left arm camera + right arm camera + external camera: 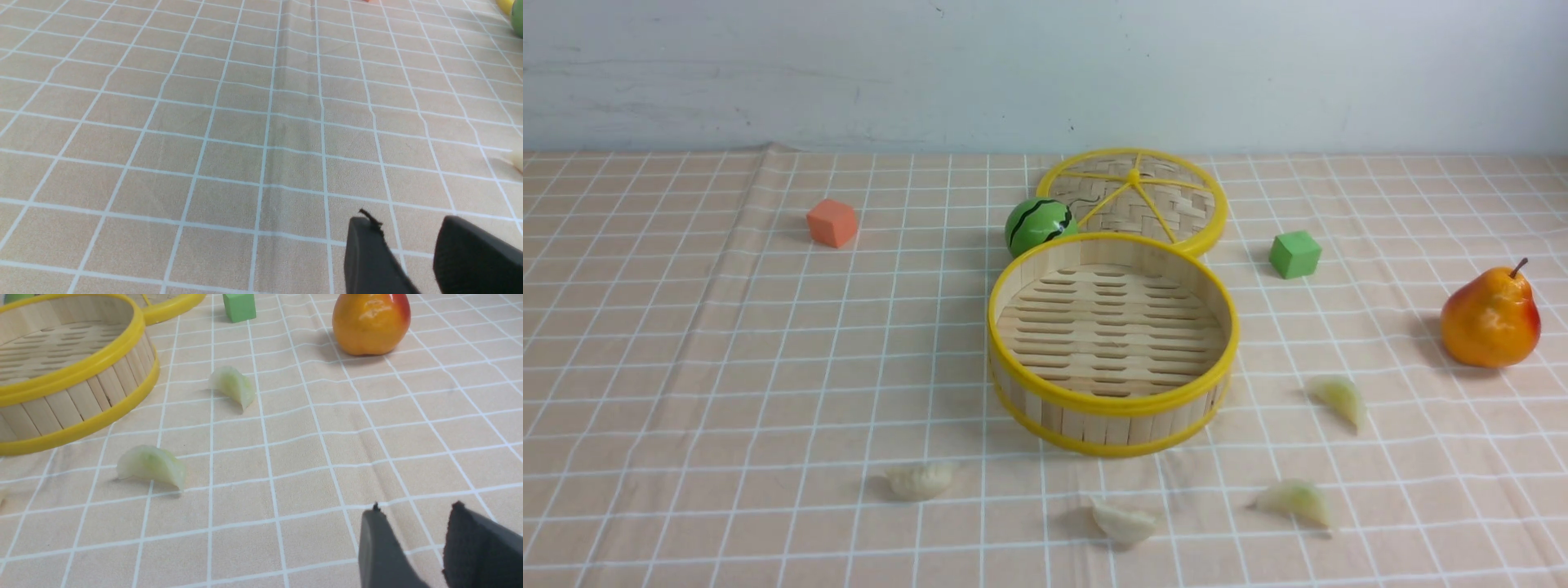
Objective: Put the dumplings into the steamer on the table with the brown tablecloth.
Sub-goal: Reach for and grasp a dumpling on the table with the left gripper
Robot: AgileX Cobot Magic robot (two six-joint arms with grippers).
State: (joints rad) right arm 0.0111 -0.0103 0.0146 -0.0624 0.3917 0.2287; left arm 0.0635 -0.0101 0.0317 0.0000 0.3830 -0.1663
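The bamboo steamer (1094,420) stands empty at the middle of the table, on the brown tablecloth (727,367). Two cream-white dumplings (920,480) (1125,523) lie in front of it. Two pale green dumplings (1294,501) (1342,398) lie to its front right and also show in the right wrist view (151,465) (233,384). Neither gripper shows in the front view. My left gripper (408,228) is open and empty over bare cloth. My right gripper (416,514) is open and empty, short of the green dumplings, with the steamer (81,388) beyond them.
The woven lid (1135,196) lies behind the steamer, with a watermelon ball (1039,224) beside it. An orange cube (832,222) sits at the back left and a green cube (1294,254) to the right. A pear (1490,318) stands at the far right.
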